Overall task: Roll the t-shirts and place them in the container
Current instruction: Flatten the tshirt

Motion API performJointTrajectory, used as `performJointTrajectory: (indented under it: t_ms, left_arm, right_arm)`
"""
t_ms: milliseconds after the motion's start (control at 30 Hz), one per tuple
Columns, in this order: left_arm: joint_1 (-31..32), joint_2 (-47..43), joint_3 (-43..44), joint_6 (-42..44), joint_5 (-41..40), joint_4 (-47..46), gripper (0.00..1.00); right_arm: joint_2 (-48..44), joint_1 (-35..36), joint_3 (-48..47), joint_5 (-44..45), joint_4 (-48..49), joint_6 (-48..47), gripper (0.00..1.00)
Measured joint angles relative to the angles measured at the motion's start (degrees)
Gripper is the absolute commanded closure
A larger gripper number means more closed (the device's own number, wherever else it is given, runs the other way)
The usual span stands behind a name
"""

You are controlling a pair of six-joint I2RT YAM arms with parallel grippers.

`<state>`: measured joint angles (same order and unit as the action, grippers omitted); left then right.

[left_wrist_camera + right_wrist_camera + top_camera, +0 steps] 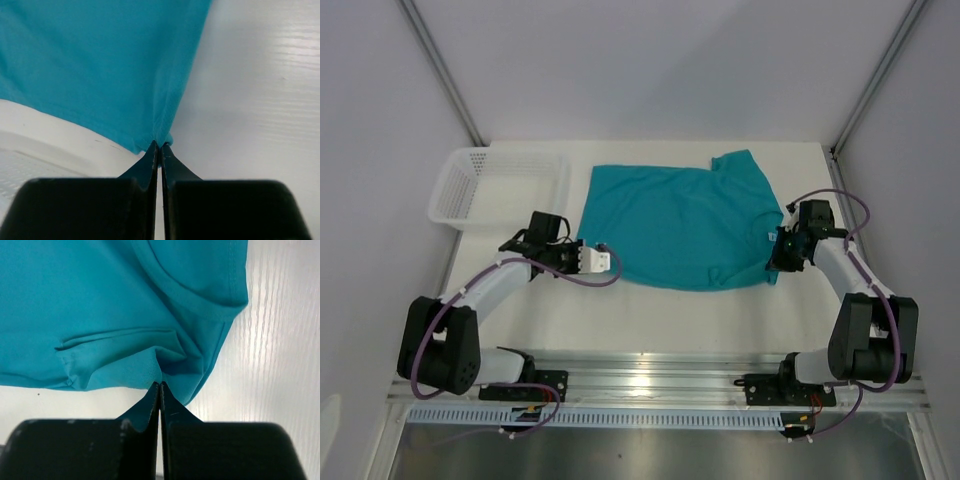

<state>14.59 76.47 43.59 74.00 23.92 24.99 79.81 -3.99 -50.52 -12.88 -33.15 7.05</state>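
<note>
Two grippers, one teal t-shirt [680, 225], and we sweep in from the left. Just beside the t-shirt's left edge stands a white mesh basket [448, 185], a sliver of table [650, 320] showing between them. Next comes the left gripper [159, 146], right at the t-shirt's near-left corner. Its jaws are pressed tight together with a nip of the teal hem caught at the very tips.

The t-shirt itself lies spread flat, body to the left, collar [200, 300] and one sleeve out to the right. On its right side there's a small white neck label [770, 237]. Any writing or brand on it is far too small to read.

Last of all, the right gripper [159, 386] sits at the t-shirt's near-right corner, just below that label. Its jaws are clamped together too, and the cloth bunches into soft folds where the tips pinch it.
</note>
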Motion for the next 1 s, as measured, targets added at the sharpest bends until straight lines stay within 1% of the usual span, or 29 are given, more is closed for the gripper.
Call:
performJointTrajectory:
  t_ms: [133,233,333,433,633,733,767,800,900,967,1000]
  left_arm:
    - [0.3,-3.8,-4.0,0.6,-0.7,0.7,0.99]
    - [0.9,-4.0,-5.4,0.6,-1.6,1.2,1.0]
    - [1.1,-4.0,-5.6,0.5,-2.4,1.2,0.99]
    - [1.1,-4.0,-5.6,0.3,-2.8,1.3,1.0]
    - [1.1,-4.0,-5.8,0.0,-3.0,2.2,0.99]
    - [1.2,-4.0,-6.8,0.1,-3.2,2.3,0.99]
    - [1.2,-4.0,-7.3,0.1,-3.3,2.3,0.99]
    - [1.2,-4.0,-7.6,0.1,-3.3,2.3,0.99]
    - [1.2,-4.0,-8.5,0.2,-3.4,2.4,0.99]
    - [1.2,-4.0,-8.7,0.5,-3.4,2.4,0.99]
    - [1.2,-4.0,-8.8,0.6,-3.4,2.4,0.99]
  right_arm:
    - [1.8,0.0,-2.7,0.0,-4.9,2.2,0.95]
    - [8.0,0.0,-6.4,-0.6,-8.7,3.5,0.94]
    - [12.2,0.0,-6.9,-0.9,-12.9,4.1,0.95]
    - [12.2,0.0,-5.9,-0.3,-17.5,5.3,0.95]
    - [11.6,0.0,-3.8,2.4,-21.6,7.6,0.98]
    - [10.5,-0.4,-3.8,5.5,-23.6,8.0,0.96]
    - [9.7,-0.8,-3.8,5.8,-24.2,8.0,0.94]
    - [8.8,-1.4,-3.8,6.1,-24.6,8.0,0.81]
    - [8.0,-2.5,-3.8,6.8,-25.4,8.5,0.61]
    - [8.7,-3.0,-3.6,6.9,-25.5,8.5,0.53]
    - [8.9,-3.3,-3.5,6.9,-25.6,8.5,0.51]
